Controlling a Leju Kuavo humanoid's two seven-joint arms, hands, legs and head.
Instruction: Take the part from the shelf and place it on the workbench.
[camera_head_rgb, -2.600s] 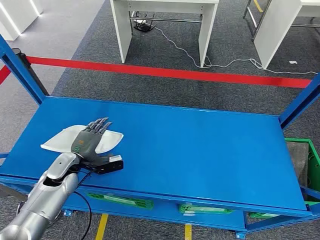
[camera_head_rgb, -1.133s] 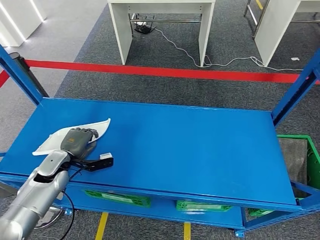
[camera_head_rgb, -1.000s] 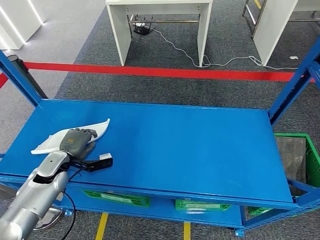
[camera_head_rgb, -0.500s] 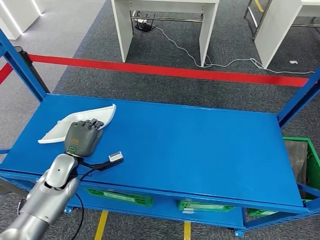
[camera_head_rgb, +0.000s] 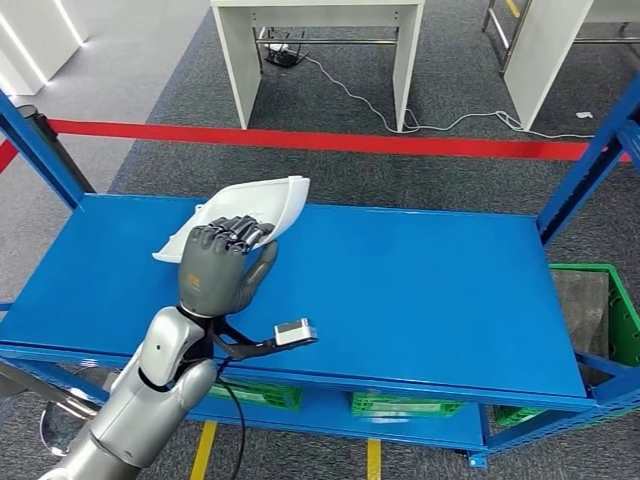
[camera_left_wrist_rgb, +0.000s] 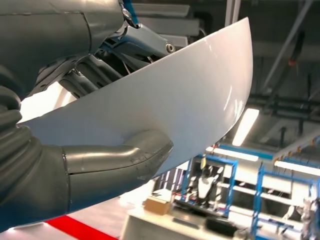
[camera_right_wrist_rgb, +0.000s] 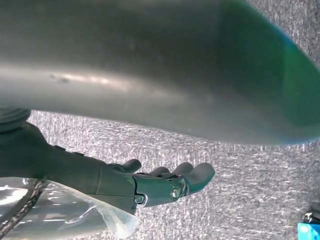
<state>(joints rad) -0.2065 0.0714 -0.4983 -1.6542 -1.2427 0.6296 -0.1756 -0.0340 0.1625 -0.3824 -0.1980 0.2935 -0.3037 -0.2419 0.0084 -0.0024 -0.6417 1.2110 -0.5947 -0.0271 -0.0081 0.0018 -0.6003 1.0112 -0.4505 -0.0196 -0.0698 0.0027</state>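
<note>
While it is raised above the left part of the blue shelf (camera_head_rgb: 392, 290), the white curved part (camera_head_rgb: 260, 200) sits in the grip of the left robot hand (camera_head_rgb: 220, 268), whose dark fingers (camera_head_rgb: 234, 232) curl over its near edge and whose thumb presses from the other side. From the left wrist view, the white shell of the part (camera_left_wrist_rgb: 181, 95) spans the picture, with the thick grey thumb (camera_left_wrist_rgb: 124, 157) lying flat against its smooth face and the darker fingers (camera_left_wrist_rgb: 143, 40) closed on the opposite side. A silver arm (camera_head_rgb: 143, 400) reaches up from below to this hand, and a small camera module (camera_head_rgb: 294, 331) on a bracket juts from the wrist over the shelf's front edge. Blue uprights (camera_head_rgb: 38, 145) frame the shelf at both ends. Green bins (camera_head_rgb: 611, 320) sit lower down at the right and under the shelf. Beyond it, a red line (camera_head_rgb: 377, 143) crosses the grey carpet, and a white table (camera_head_rgb: 317, 50) stands further back with cables on the floor. Seen from the right wrist, the right robot hand (camera_right_wrist_rgb: 158, 185) hangs over grey carpet, fingers apart and holding nothing.
</note>
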